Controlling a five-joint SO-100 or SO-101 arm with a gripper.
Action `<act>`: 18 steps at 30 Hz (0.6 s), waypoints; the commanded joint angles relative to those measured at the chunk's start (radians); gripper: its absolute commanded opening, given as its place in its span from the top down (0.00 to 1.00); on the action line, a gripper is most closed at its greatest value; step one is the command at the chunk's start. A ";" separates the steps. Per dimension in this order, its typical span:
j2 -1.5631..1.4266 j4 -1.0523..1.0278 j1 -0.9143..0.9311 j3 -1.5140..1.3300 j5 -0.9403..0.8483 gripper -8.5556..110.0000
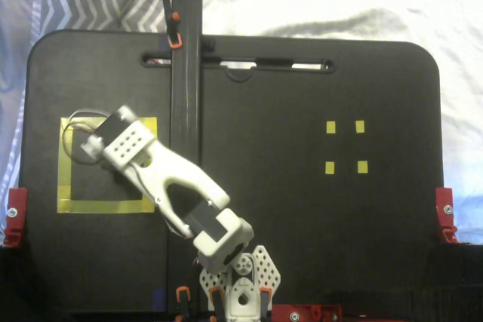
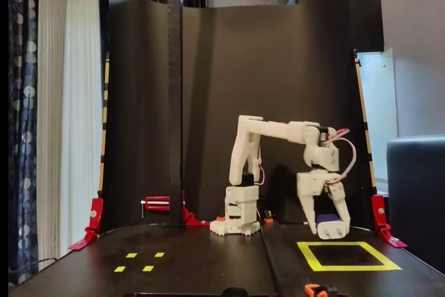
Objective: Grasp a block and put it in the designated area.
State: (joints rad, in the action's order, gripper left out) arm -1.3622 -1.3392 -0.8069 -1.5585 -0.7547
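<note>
Block [image 2: 327, 219] between gripper [image 2: 331, 228] fingers

From above, the arm [image 1: 162, 179] covered the block entirely, and its wrist hid the right side of the designated area [image 1: 66, 164] — part of the yellow tape and the black inside it. The jaws could not be seen in that view. In the side-on fixed view the block [image 2: 329, 220] was a white face with two small prongs, and dark blue behind it, between the fingers. The desk [image 1: 317, 246] ran off the bottom edge.
</note>
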 commanded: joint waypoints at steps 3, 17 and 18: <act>0.014 0.008 -0.041 0.041 0.026 0.73; 0.135 0.097 -0.044 0.043 0.034 0.73; 0.144 0.101 -0.043 0.043 0.034 0.73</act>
State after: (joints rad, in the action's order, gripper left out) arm -1.2195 -1.2487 -0.8590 -1.5570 -0.7271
